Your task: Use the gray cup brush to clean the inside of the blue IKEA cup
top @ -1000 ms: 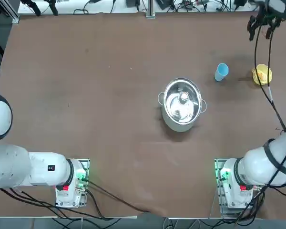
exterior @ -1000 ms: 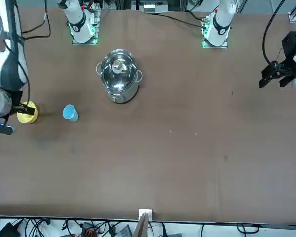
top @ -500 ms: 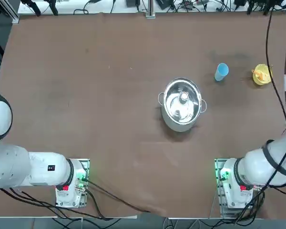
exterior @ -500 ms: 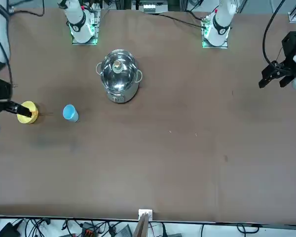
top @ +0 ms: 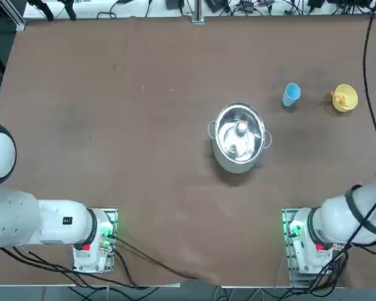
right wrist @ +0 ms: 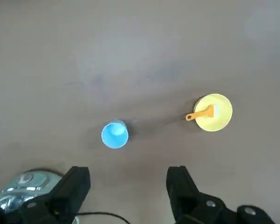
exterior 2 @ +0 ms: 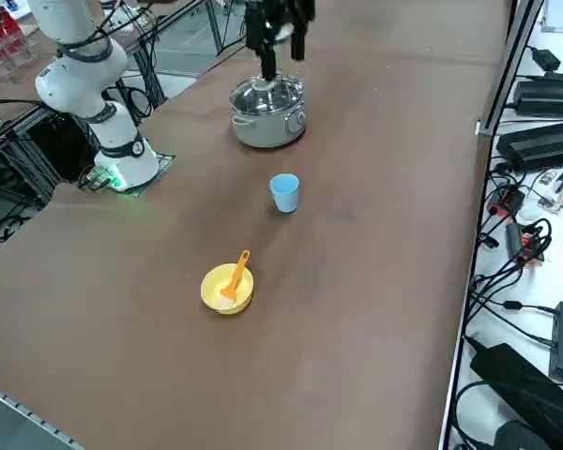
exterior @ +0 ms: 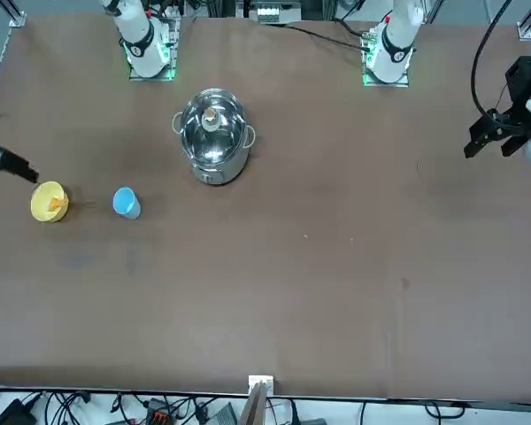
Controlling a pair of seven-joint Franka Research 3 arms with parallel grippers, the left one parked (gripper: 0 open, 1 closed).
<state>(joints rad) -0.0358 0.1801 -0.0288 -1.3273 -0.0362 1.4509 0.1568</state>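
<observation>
The blue IKEA cup point(top: 291, 94) stands upright on the brown table point(top: 144, 125), far and to the right of the steel pot. It also shows in the side view as the blue cup point(exterior 2: 284, 192) and in the wrist view as the blue cup point(right wrist: 115, 135). The cup brush point(exterior 2: 235, 274) is an orange stick leaning in a yellow cup point(exterior 2: 227, 289), to the right of the blue one. My right gripper point(right wrist: 128, 171) hangs high above the table, open and empty, looking down on both cups. Only a dark part of it shows at the front view's left edge.
A lidded steel pot point(top: 239, 136) sits mid-table, nearer the bases than the cups. In the wrist view the yellow cup point(right wrist: 213, 112) holds the brush point(right wrist: 200, 115), about two cup widths from the blue cup. Cables hang along the table's right side.
My right gripper has moved up and away from over the yellow cup and has left the top view. Its fingers stay open. The cups, brush and pot have not moved.
</observation>
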